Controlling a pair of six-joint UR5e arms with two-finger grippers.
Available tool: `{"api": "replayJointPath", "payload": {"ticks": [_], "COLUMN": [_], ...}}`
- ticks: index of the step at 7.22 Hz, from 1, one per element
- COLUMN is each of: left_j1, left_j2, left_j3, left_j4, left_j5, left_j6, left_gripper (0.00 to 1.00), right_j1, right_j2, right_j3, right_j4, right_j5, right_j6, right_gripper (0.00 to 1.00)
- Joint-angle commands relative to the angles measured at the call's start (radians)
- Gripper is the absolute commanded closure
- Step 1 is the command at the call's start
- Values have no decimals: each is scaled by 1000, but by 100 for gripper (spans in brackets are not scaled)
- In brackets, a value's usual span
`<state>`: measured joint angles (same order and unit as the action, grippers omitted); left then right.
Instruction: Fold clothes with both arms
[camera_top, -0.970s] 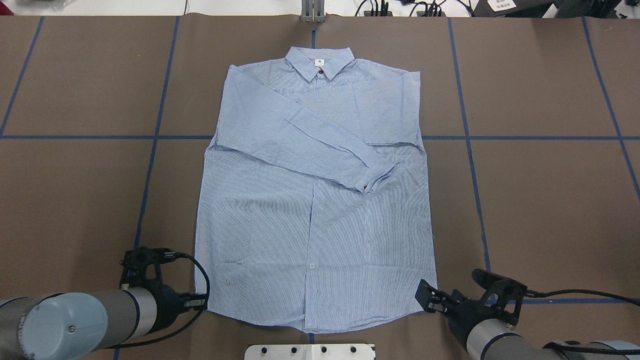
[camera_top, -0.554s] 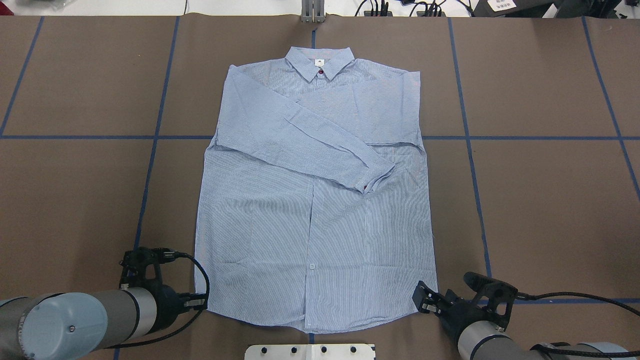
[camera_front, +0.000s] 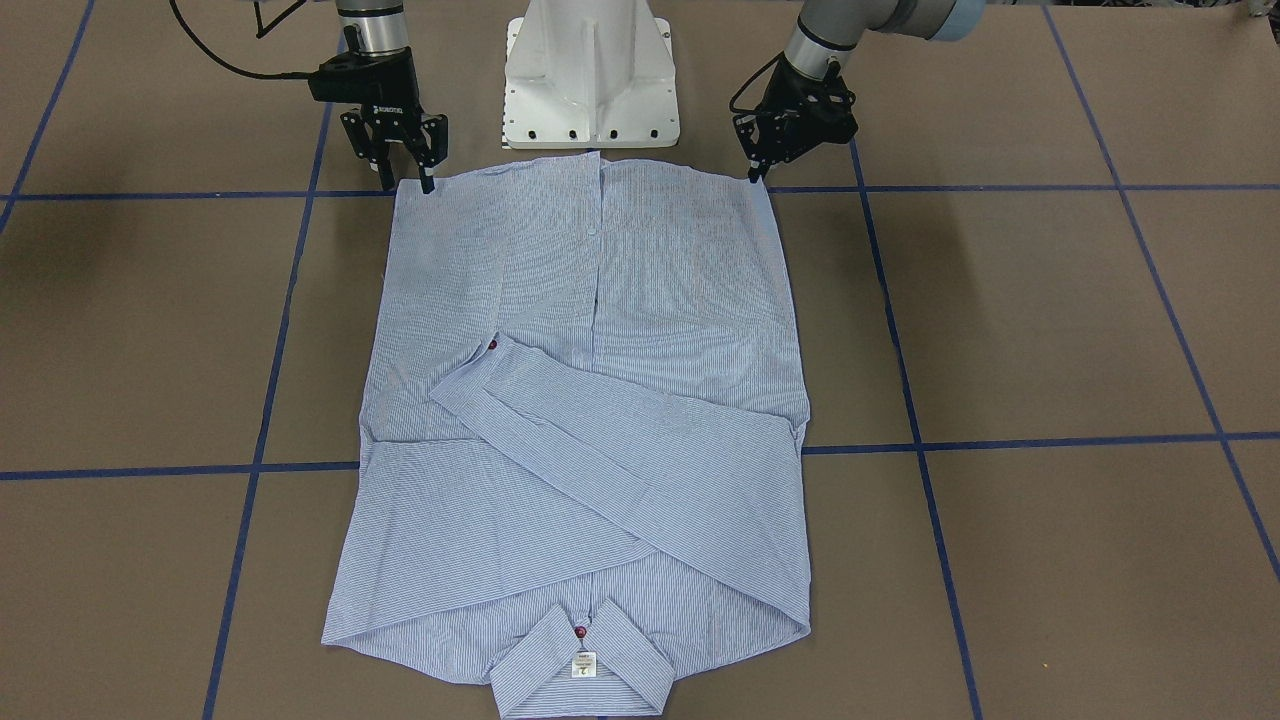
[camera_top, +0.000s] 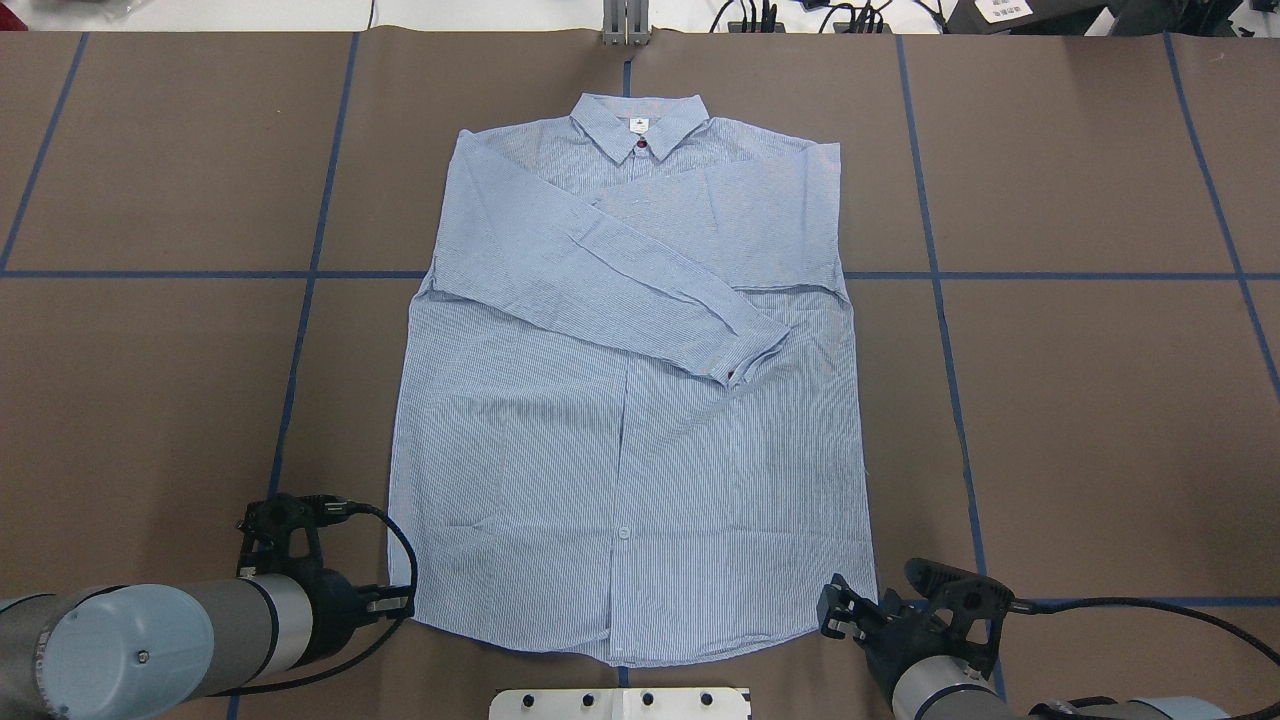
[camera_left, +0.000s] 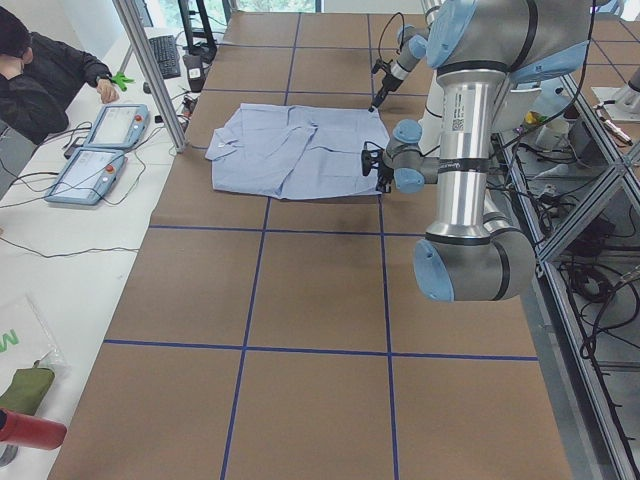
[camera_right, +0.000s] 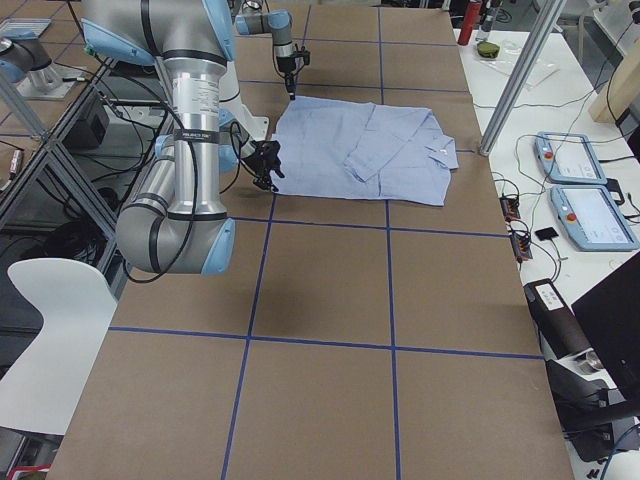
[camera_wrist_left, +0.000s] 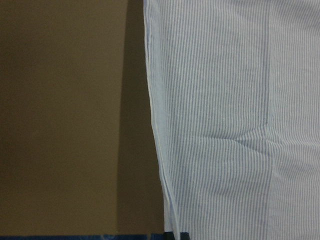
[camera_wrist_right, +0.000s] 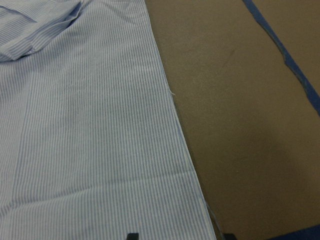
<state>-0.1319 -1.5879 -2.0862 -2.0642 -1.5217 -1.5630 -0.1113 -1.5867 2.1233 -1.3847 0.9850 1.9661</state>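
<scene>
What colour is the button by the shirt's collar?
The button is dark red, clearest in the front-facing view.

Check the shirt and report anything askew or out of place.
Only one small thing: the top sleeve runs slantwise across the shirt rather than straight, with its cuff angled toward the hem. Otherwise the shirt lies flat, and no damage shows.

A brown paper-covered table (camera_top: 1100, 420), gridded with blue tape lines (camera_top: 150, 274), carries a light-blue striped button-up shirt (camera_top: 560, 480) flat at its middle, collar on the far side.
</scene>
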Motion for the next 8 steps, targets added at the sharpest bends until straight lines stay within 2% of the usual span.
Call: {"api": "replayJointPath", "payload": {"ticks": [1, 3, 7, 8], "left_j1": [0, 0, 0, 0], "left_j2": [0, 0, 0, 0], "left_j3": [0, 0, -2, 0], "left_j4": [-1, -2, -2, -2], "left_j5": [0, 0, 0, 0], "left_j6": [0, 0, 0, 0], "left_gripper": [100, 100, 100, 100], "right_j1": [-11, -14, -18, -18], "right_j2": [4, 8, 19, 22], "right_j3": [0, -2, -19, -11], "right_j4": [-30, -33, -46, -100], "right_j5": [0, 0, 0, 1], "right_j6": [4, 4, 2, 2], "right_gripper": [37, 43, 43, 42]}}
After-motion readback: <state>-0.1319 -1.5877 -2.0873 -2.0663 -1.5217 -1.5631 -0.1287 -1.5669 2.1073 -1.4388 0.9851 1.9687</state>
